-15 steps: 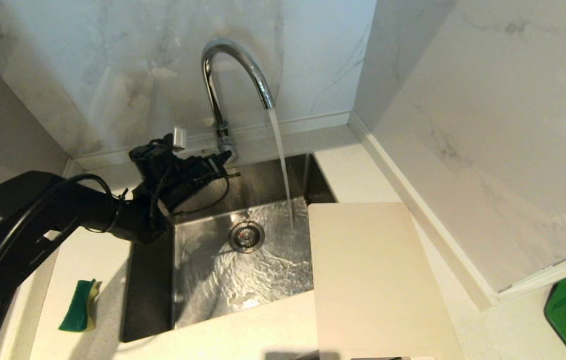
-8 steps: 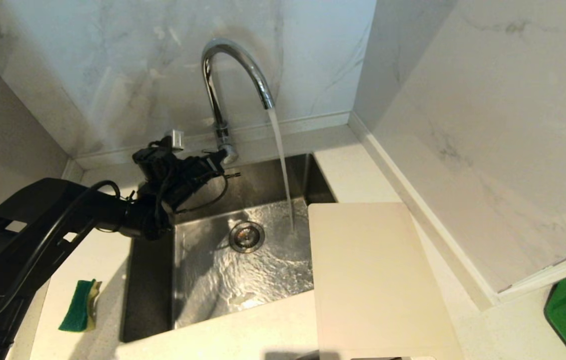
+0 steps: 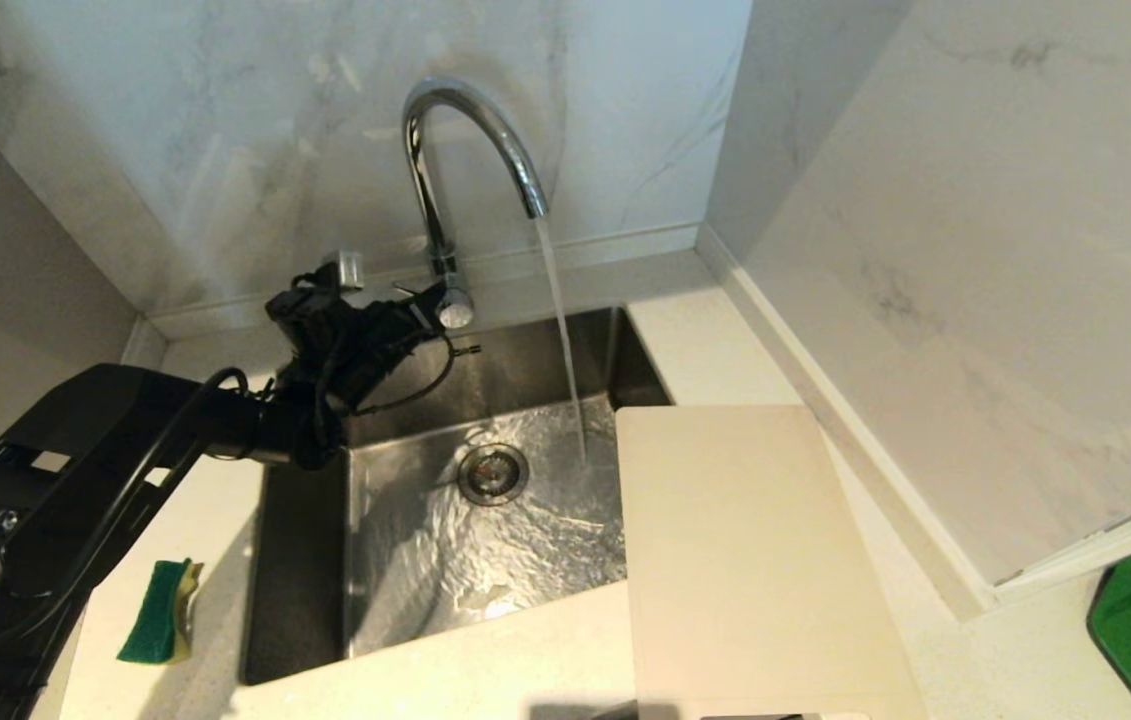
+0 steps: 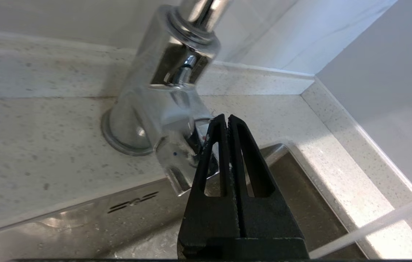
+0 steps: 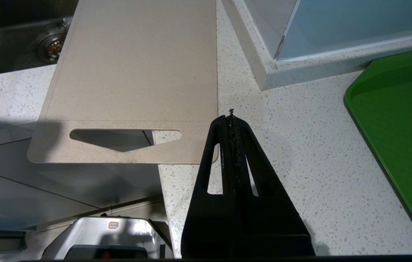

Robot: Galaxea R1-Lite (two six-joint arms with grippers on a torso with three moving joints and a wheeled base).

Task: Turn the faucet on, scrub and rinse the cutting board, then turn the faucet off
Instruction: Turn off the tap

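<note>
Water runs from the faucet (image 3: 470, 130) into the sink (image 3: 305, 560), striking the basin just left of the cutting board (image 3: 745, 560). The left gripper (image 4: 227, 120) sits at the faucet's base, jaws pressed together with nothing between them. The left wrist view shows what the head view cannot: the jaw tips lie right against the chrome lever stub at the base, whether touching cannot be told, with the water stream crossing well off to one side of the jaws. In the head view the left arm largely masks that spot.

The right gripper (image 5: 231, 118) appears only in its own wrist view, jaws together and empty, hovering over the speckled surface (image 5: 300, 145) just past the board's near corner. That view alone shows the board's handle cut-out, which overhangs the surface edge beside the jaws. The far end of the board overhangs the sink, as the head view shows.

A green tray (image 5: 402, 120) lies on the far side of the right jaws from the board. A green-and-yellow sponge (image 3: 160, 612) lies on the surface left of the sink, well apart from both jaws, visible in the head view only.
</note>
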